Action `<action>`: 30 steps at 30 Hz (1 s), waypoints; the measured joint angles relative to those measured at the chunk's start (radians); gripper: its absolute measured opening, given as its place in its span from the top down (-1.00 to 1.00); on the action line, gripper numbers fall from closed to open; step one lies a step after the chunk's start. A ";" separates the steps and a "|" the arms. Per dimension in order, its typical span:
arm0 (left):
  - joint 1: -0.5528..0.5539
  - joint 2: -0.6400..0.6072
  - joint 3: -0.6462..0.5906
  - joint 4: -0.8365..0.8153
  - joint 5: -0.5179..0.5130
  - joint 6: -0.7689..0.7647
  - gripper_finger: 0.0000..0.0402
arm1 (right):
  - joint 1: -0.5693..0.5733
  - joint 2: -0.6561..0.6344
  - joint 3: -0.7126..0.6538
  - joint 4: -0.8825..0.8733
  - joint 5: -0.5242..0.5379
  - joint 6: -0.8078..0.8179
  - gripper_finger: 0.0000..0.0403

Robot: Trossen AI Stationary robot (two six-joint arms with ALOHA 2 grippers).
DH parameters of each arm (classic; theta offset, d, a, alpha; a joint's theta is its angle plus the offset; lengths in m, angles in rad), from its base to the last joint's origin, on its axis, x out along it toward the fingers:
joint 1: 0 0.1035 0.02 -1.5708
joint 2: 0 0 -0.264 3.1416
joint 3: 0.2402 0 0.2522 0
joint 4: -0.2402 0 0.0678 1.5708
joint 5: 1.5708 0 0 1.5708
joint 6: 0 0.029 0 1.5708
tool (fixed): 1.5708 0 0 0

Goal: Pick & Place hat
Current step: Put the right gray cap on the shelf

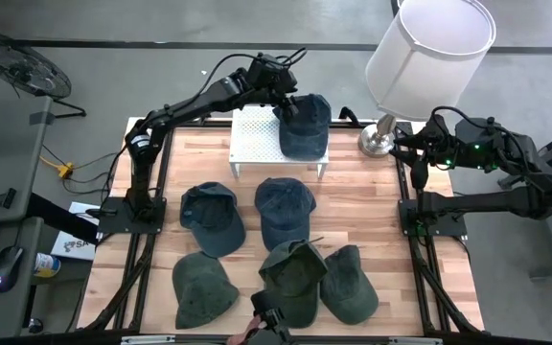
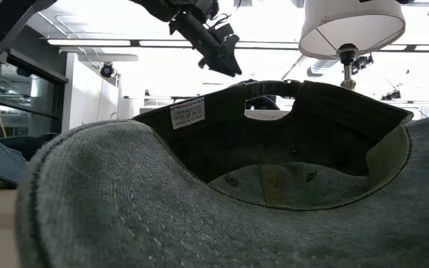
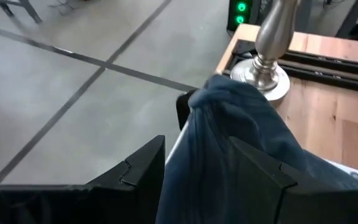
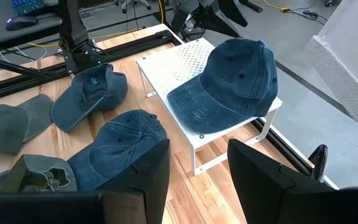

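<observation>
A blue denim hat (image 1: 305, 125) lies on the white perforated rack (image 1: 257, 134) at the table's far side, its brim toward the near edge; it also shows in the right wrist view (image 4: 229, 87). My left gripper (image 1: 281, 88) is open just behind the hat's crown. In the left wrist view the blue cloth (image 3: 241, 137) shows between its spread fingers (image 3: 145, 177). In the right wrist view this gripper (image 4: 210, 12) stands a little clear of the hat. My right gripper (image 4: 197, 180) is open and empty at the table's right edge (image 1: 417, 168).
Several more hats lie on the table nearer the front: two blue ones (image 1: 212, 216) (image 1: 284, 209) and green ones (image 1: 202, 287) (image 1: 293, 273) (image 1: 350, 283). One green hat fills the low view (image 2: 199, 193). A lamp with a white shade (image 1: 429, 48) stands at the far right, its base (image 1: 379, 142) beside the rack.
</observation>
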 joint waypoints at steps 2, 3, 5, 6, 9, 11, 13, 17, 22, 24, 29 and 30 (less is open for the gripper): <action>0.000 -0.024 -0.001 -0.026 -0.002 -0.003 0.15 | 0.000 0.001 0.000 0.000 0.000 0.000 0.24; 0.000 -0.037 -0.001 -0.029 -0.009 -0.003 0.15 | 0.000 0.003 0.000 0.000 0.000 0.001 0.24; 0.000 -0.069 0.000 -0.053 -0.018 -0.003 0.15 | 0.000 0.005 0.000 0.000 0.000 0.003 0.24; 0.000 -0.084 0.000 -0.075 -0.019 -0.007 0.15 | 0.000 0.007 0.000 0.000 0.000 0.003 0.24; -0.002 -0.125 0.000 -0.155 -0.013 -0.045 0.15 | 0.000 0.012 0.000 0.000 0.000 0.005 0.24; -0.011 -0.149 0.000 -0.217 -0.009 -0.067 0.15 | 0.000 0.013 0.000 0.000 -0.002 0.007 0.24; -0.027 -0.173 0.000 -0.292 -0.006 -0.075 0.15 | 0.000 0.013 0.000 0.000 -0.008 0.007 0.24; -0.081 -0.201 0.000 -0.432 -0.004 -0.086 0.15 | 0.000 0.013 0.000 -0.013 -0.008 0.003 0.24; -0.183 -0.210 0.000 -0.584 -0.006 -0.134 0.15 | 0.000 0.013 0.000 -0.025 -0.008 0.000 0.24; -0.225 -0.209 0.000 -0.641 -0.007 -0.157 0.15 | 0.000 0.013 0.000 -0.033 -0.008 0.000 0.24; -0.334 -0.209 0.000 -0.688 -0.078 -0.220 0.15 | 0.000 0.013 0.000 -0.050 -0.024 0.000 0.24; -0.354 -0.209 0.000 -0.688 -0.097 -0.233 0.15 | 0.000 0.013 0.000 -0.053 -0.035 0.000 0.24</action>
